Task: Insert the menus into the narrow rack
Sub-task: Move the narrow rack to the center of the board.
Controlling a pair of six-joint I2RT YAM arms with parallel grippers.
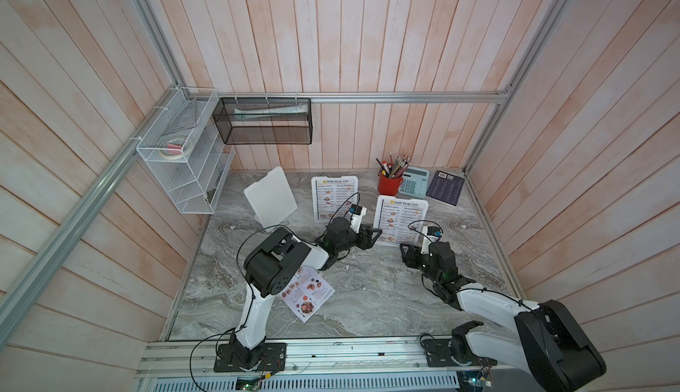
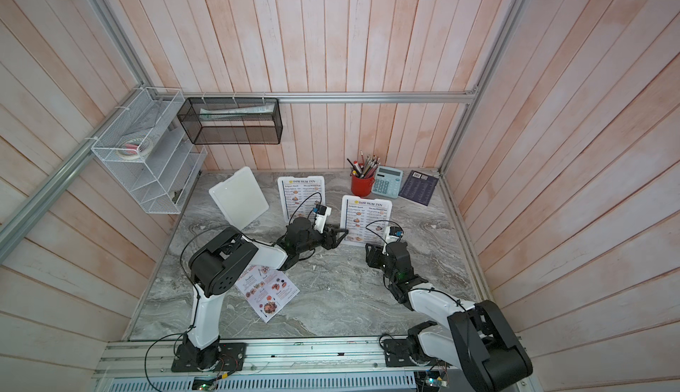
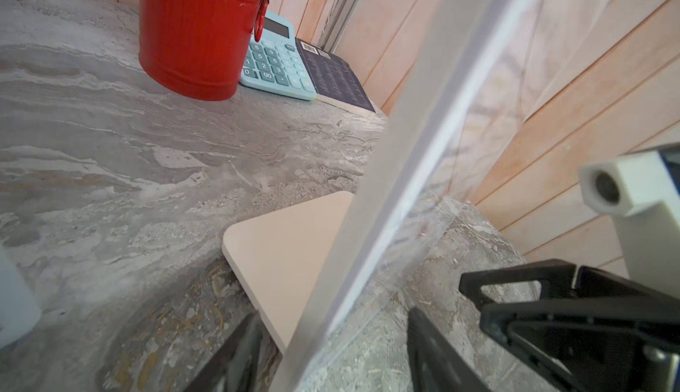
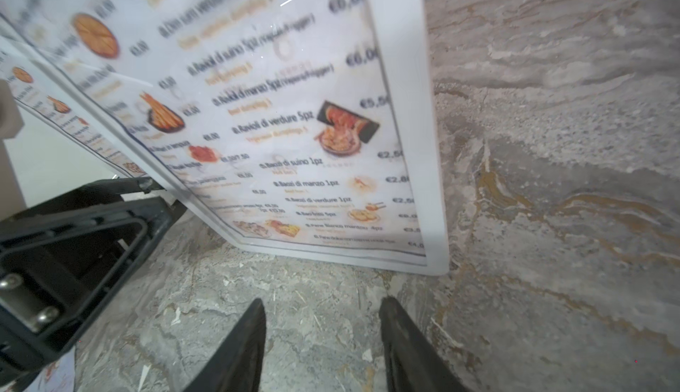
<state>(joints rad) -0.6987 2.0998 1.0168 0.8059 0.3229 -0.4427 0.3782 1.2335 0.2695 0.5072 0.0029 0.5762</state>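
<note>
White-framed menu point(image 1: 397, 213) upright, left wrist view alone shows left claw point(image 3: 333, 314) apart astride its edge, right claw point(image 4: 322, 302) apart.

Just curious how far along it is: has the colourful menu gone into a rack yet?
No, the colourful menu lies flat on the marble table.

red bucket point(image 1: 389, 185): upright, beyond the left gripper point(image 1: 374, 235), toward the back wall; holds pencils point(image 1: 396, 162).
calculator point(image 1: 414, 183): pale blue, lying flat just beside the red bucket, beyond the right gripper point(image 4: 323, 335).
booklet point(image 1: 446, 187): dark purple with a barcode, flat, just beside the calculator, beyond both grippers.
white board point(image 1: 270, 197): blank, tilted, well apart from the left gripper, on its side away from the right gripper.
table top point(image 1: 368, 298): grey marble pattern, beneath both grippers.
</note>
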